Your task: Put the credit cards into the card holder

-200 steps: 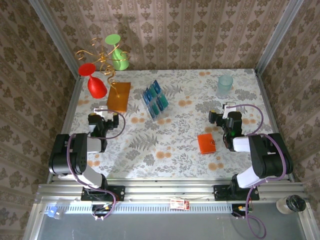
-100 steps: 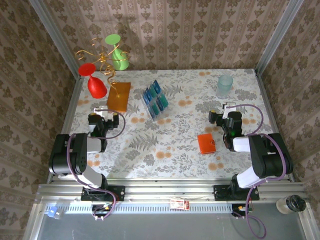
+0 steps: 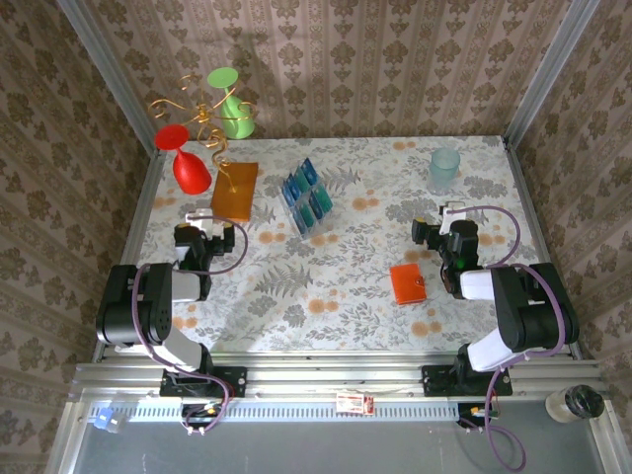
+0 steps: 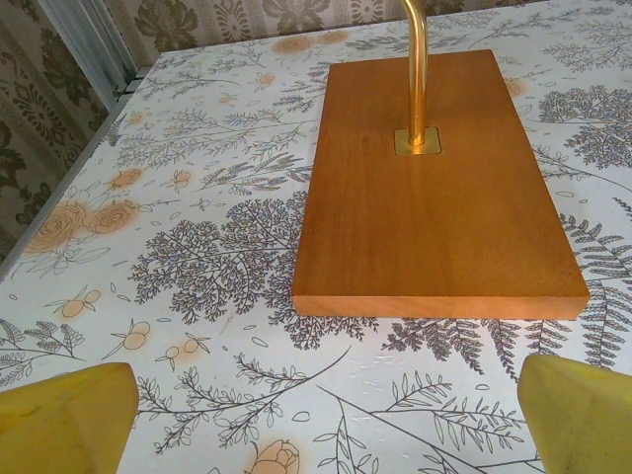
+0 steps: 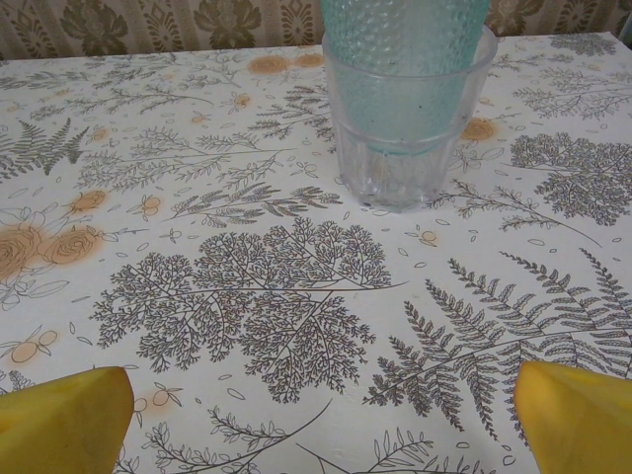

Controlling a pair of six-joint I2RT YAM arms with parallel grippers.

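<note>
Comparing this moment with the views from a second ago, nothing has shifted; arms, wallet and cards sit just where they were.

One small orange-red folding card holder lies closed and flat on the flower-printed table, just beside the right arm and well apart from the cards. The thin dark blue and teal plastic credit cards stand on edge in one clear plastic slotted rack near the middle of the table. There are at least four, but the exact count cannot be told.

The left gripper has its yellow fingers spread wide and holds nothing. It faces one orange-brown wooden slab, from which a single gold wire stand rises. The stand carries two plastic goblets, one red and one green.

The right gripper is likewise spread wide and empty. It faces two nested tumblers, a teal dimpled one inside a clear one.

One small red-and-white tag sits on the front rail, its print too small to read.
</note>
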